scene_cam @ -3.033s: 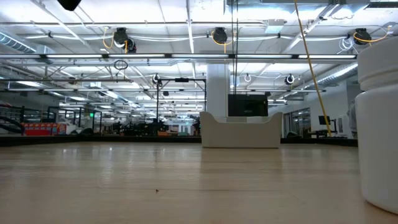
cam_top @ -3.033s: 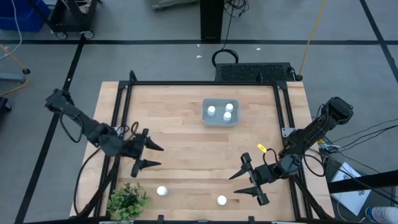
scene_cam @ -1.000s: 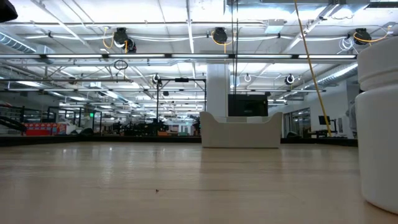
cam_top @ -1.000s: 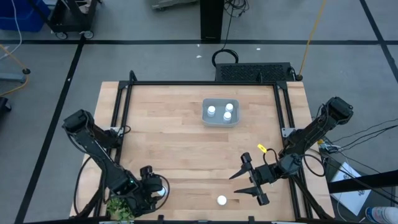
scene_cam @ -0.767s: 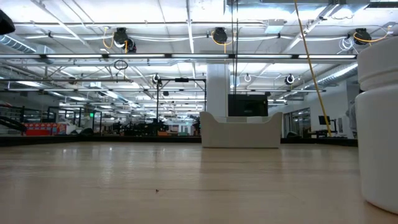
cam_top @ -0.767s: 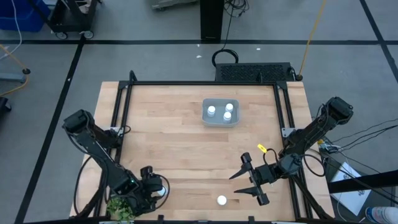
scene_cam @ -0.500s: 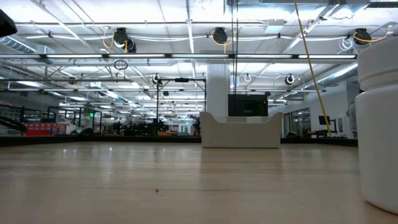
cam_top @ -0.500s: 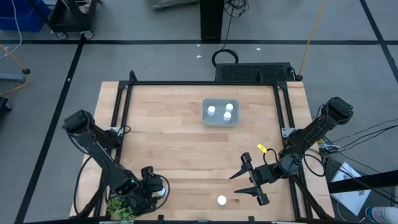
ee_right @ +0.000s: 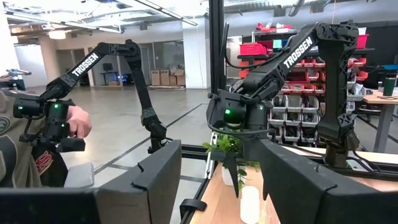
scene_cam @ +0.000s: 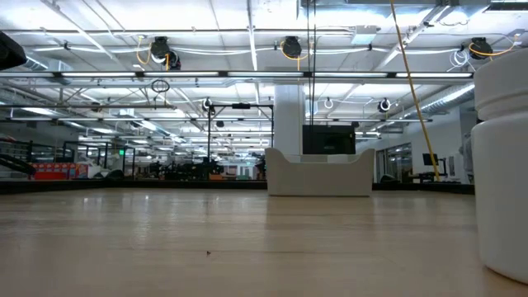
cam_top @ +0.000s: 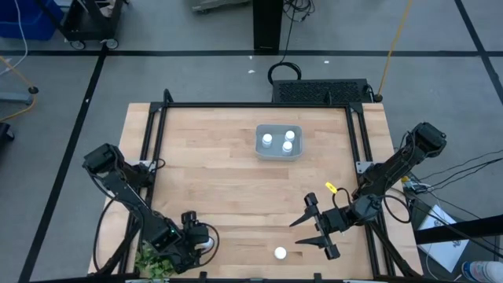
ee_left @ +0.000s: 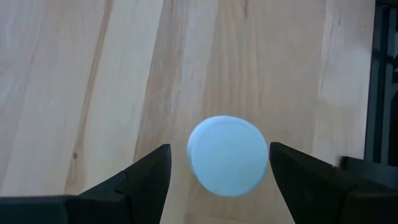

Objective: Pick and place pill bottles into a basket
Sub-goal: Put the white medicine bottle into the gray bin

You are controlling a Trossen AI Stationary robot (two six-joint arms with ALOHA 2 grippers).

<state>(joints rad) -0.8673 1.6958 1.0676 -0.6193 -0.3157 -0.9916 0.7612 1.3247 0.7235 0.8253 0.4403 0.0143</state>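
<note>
Pill bottle (ee_left: 227, 155) between open left hand (ee_left: 219, 180) fingers, untouched.

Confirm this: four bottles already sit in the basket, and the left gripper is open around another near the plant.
Not quite. The high view shows three bottles in the basket, not four. The rest holds: the left gripper is open around a bottle near the plant.

On our wooden table (cam_top: 228, 189) we see the basket (cam_top: 279, 152), two loose pill bottles (cam_top: 280, 253), and apparently a leafy plant (cam_top: 151, 255).
</note>
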